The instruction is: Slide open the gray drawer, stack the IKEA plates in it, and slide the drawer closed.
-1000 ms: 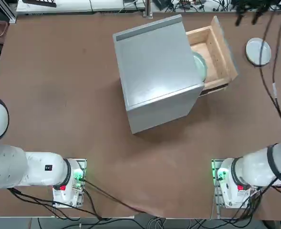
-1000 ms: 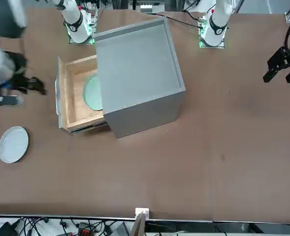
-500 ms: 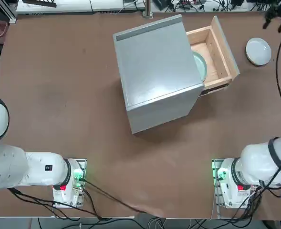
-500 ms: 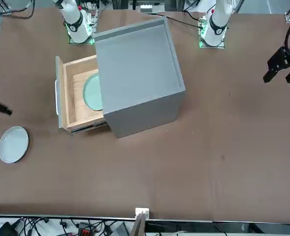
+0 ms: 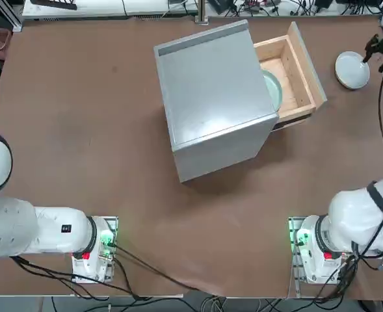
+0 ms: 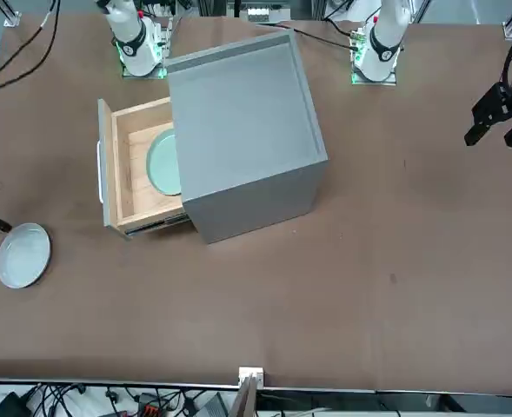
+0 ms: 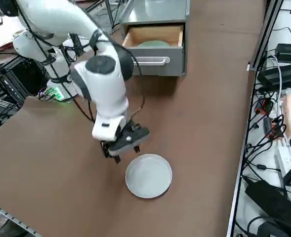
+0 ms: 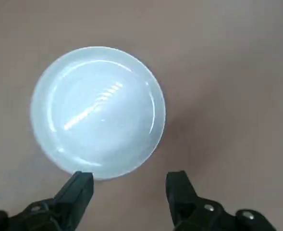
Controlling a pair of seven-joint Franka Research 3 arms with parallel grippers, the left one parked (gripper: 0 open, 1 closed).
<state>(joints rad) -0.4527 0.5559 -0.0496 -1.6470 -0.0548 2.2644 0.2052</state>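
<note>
My gripper [image 8: 129, 185] has swung back toward the whitish plate [image 8: 98, 113], spread wide and empty. That plate lies outside the drawer [image 7: 157, 61]; the green plate [image 7: 154, 43] sits inside, so this one's probably next.

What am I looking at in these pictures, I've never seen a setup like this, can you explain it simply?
One table, seen four ways: from overhead, from across it, from the robot's right, and from the working arm's wrist. The white machines are robot arms. The right gripper, a two-fingered hand, hovers open beside the whitish plate, holding nothing. That plate lies on the brown tabletop. The big gray box is a cabinet; its wooden drawer is pulled out, with a mint green plate inside.
</note>
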